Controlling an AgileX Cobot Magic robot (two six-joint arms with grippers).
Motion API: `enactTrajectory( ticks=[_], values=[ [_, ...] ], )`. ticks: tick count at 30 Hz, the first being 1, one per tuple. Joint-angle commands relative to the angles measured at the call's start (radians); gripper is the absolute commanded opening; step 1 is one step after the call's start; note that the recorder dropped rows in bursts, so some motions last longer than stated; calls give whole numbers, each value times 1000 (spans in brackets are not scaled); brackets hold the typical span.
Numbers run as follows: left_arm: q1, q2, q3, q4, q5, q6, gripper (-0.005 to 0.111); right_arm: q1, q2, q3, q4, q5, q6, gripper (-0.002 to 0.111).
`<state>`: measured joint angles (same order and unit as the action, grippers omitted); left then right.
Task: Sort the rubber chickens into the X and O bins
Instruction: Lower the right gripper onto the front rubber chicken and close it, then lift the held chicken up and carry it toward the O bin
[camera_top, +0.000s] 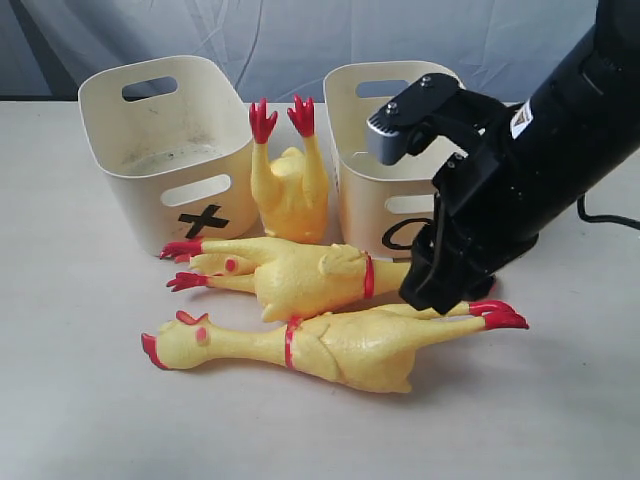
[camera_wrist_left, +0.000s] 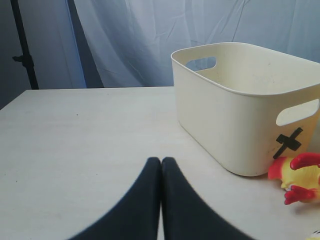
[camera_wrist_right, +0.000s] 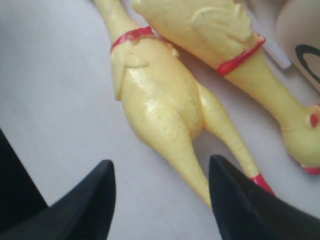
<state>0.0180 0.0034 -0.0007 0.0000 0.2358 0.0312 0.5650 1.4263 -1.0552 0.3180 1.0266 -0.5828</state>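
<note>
L gripper (camera_wrist_left: 161, 200): seen in L wrist view only; fingers pressed together, nothing between them, hanging over bare table (camera_wrist_left: 75, 130) near X bin (camera_top: 160, 150). X bin stands upright at rear left, black X facing front. Just right of it, in the gap betw. the two bins: whole chicken (camera_top: 290, 190), upside down, red feet pointing up, touching or nearly touching both tubs; cannot tell which. In front of the bins: upper whole chicken (camera_top: 300, 275) lies on the table, red feet toward the X bin, red neck band toward the right, head end hidden behind the R arm. Closer to the front: lower whole chicken (camera_top: 310, 345) lies the other way, head at left, red feet at right, its back against the upper one. O bin (camera_top: 375, 170) upright at rear right, mark partly covered by the arm. R gripper (camera_top: 435, 290): well above the lower chicken's legs; R wrist view shows jaws about half open, legs running to and past the right-hand finger, pads (camera_wrist_right: 95, 200) apart from the toy. Released, grasping nothing.
</note>
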Motion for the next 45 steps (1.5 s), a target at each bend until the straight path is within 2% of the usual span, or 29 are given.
enactTrajectory(
  ticks=[1,10,22,25,30,37,41,45],
  values=[
    [-10,-3,1,0,3,-4,0,5,62,9,-80,-5,-15,53],
    [-10,-3,1,0,3,-4,0,5,207,54,-193,-11,-54,53],
    [-10,-3,1,0,3,-4,0,5,246,54,-209,-47,-50,52],
    [-10,-3,1,0,3,-4,0,5,259,54,-204,-38,-44,39],
    [-10,-3,1,0,3,-4,0,5,244,54,-195,-1,-44,0],
    [-10,-3,1,0,3,-4,0,5,174,54,-63,194,-44,-1],
    [-10,-3,1,0,3,-4,0,32,125,72,31,194,-42,-1],
    [-10,-3,1,0,3,-4,0,110,67,114,126,194,-44,-1]
  ],
)
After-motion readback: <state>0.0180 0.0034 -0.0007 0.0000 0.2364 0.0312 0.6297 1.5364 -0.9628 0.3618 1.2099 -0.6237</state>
